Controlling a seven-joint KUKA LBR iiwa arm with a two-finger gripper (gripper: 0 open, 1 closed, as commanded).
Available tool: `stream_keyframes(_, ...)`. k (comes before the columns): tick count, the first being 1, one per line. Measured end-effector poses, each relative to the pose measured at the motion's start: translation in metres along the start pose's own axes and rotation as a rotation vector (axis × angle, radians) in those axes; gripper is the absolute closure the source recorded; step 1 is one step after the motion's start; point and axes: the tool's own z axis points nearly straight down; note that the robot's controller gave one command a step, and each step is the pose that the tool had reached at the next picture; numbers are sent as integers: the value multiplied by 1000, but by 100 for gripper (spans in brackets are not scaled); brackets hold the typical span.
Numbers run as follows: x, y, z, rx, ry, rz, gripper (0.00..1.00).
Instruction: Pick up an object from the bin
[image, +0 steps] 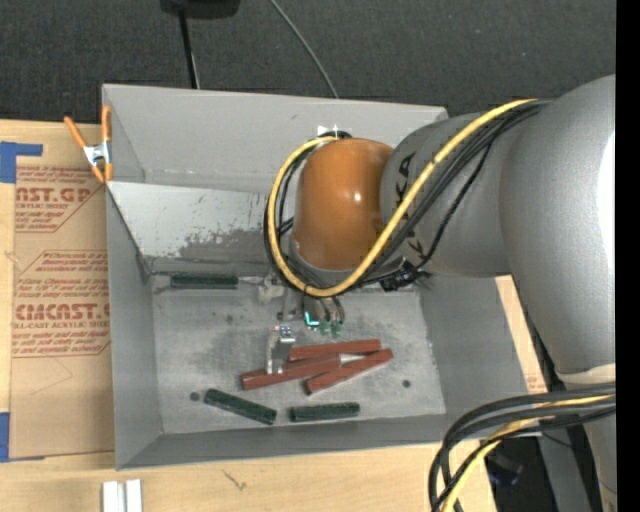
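My gripper (280, 352) reaches down under the orange wrist cover to the middle of the bin floor. Its metal fingertips stand right at the left part of a small pile of reddish-brown sticks (330, 364). Whether a stick lies between the fingers is hidden. Two dark green sticks lie near the front wall, one on the left (240, 406) and one (324, 410) beside it to the right.
Another dark green stick (203, 282) rests against the back wall at the left. A small pale bit (268, 290) lies near it. The arm and its cables cover the bin's right back part.
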Motion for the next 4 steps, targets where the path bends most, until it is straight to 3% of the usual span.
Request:
stream_keyframes(1,-2,-1,-4,-1,-7,1,0)
stream_keyframes(2,11,-33,66,-2,-17,-8,0)
stream_keyframes(3,6,-37,26,1,-6,-75,0)
stream_keyframes(4,9,-34,47,-1,-9,-31,0)
